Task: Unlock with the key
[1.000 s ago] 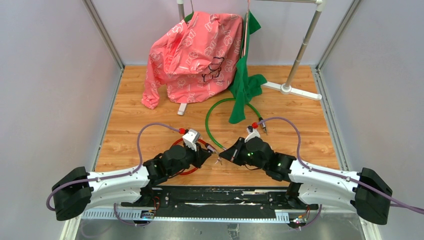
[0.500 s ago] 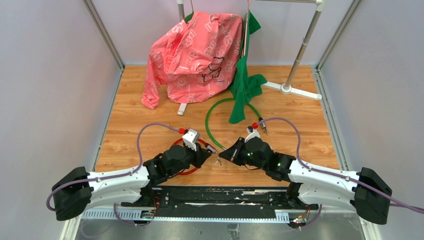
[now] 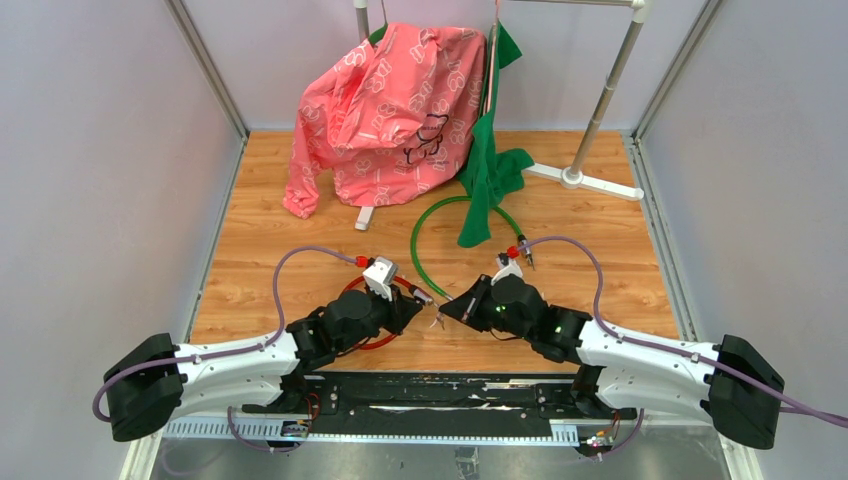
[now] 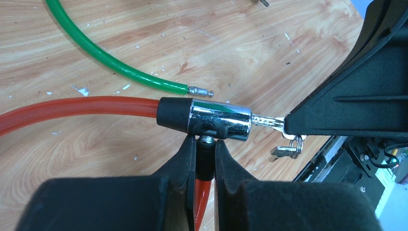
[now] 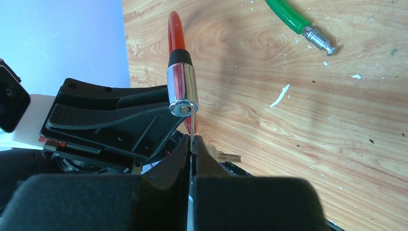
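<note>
Key [image 4: 266, 121] — one at lock [image 4: 219, 120], maybe spare key [image 4: 286, 151] dangling — red cable [image 4: 72, 107], green cable [image 4: 120, 71].

Wood-grain bench [image 3: 250, 280] is carrying a green cable [image 3: 413, 245], which is curving in an open arc mid-board with its metal tip [image 4: 199, 91] lying bare on the planks. A white rack foot [image 3: 590, 181] is standing at the far side. A green cloth [image 3: 478, 222] is trailing down onto the boards beside the arc, and pale flecks [image 5: 280, 96] are dotting the grain.

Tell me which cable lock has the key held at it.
The red cable: the key is held at its chrome cylinder. The green cable lies free, unheld.
</note>
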Controlling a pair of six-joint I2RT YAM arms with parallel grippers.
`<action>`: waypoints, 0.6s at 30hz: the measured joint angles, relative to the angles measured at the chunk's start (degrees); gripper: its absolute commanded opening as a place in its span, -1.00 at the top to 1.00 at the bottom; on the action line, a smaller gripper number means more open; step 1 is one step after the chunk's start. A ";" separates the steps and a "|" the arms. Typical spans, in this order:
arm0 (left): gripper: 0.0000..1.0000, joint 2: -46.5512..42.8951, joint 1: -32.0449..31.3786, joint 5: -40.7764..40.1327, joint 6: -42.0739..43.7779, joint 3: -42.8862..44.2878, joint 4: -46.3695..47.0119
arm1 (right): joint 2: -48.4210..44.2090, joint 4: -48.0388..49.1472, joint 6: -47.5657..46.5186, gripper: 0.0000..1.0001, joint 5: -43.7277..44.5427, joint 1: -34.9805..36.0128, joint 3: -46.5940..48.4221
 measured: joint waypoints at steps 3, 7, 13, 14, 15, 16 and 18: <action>1.00 0.00 0.00 -0.02 -0.09 0.00 0.02 | 0.00 0.09 0.07 1.00 0.22 0.00 -0.04; 1.00 0.00 0.02 -0.02 -0.22 0.00 0.02 | 0.02 0.15 0.07 1.00 0.26 0.00 -0.09; 1.00 0.00 0.02 -0.02 -0.42 0.00 0.02 | 0.04 0.57 0.07 1.00 0.26 0.00 -0.09; 1.00 0.02 0.02 -0.02 -0.42 -0.02 0.02 | 0.11 0.57 0.07 1.00 0.28 0.02 -0.09; 1.00 0.02 0.02 -0.02 -0.42 0.00 0.02 | 0.22 0.59 0.09 1.00 0.28 0.04 -0.09; 1.00 0.02 0.02 -0.04 -0.44 0.00 0.02 | 0.33 0.61 0.09 1.00 0.26 0.09 -0.09; 1.00 0.02 0.02 -0.09 -0.44 -0.02 0.02 | 0.61 0.63 0.11 1.00 0.28 0.15 -0.09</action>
